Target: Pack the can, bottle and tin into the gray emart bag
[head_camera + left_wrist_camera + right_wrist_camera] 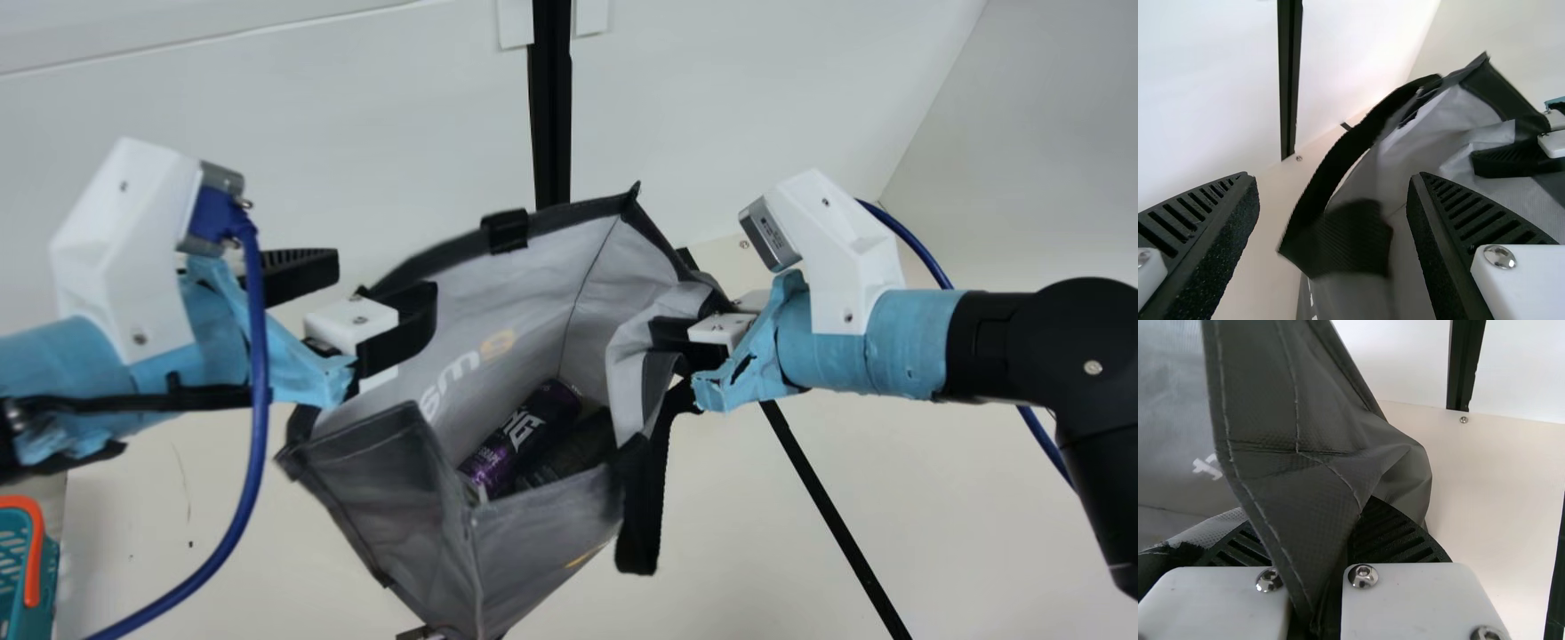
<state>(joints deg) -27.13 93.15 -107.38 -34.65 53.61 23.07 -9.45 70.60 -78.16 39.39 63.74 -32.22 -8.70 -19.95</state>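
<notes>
In the main view my left gripper (pixel 363 298) stands open at the left rim of the gray bag (pixel 391 480), one finger over the bag and one outside. My right gripper (pixel 680 333) is shut on the bag's right side. A purple can (pixel 507 449) lies inside beside a dark bottle-like item (pixel 569 449); I cannot make out the tin. In the left wrist view the bag's dark rim (pixel 1351 143) rises beyond my left gripper (pixel 1333 179). The right wrist view has gray bag fabric (pixel 1318 480) pinched in my right gripper (pixel 1351 520).
A teal basket with an orange handle (pixel 34 551) stands at the lower left. Behind the bag a black upright post (pixel 551 116) runs down the white wall. The bag's black strap (pixel 642 516) hangs below my right gripper.
</notes>
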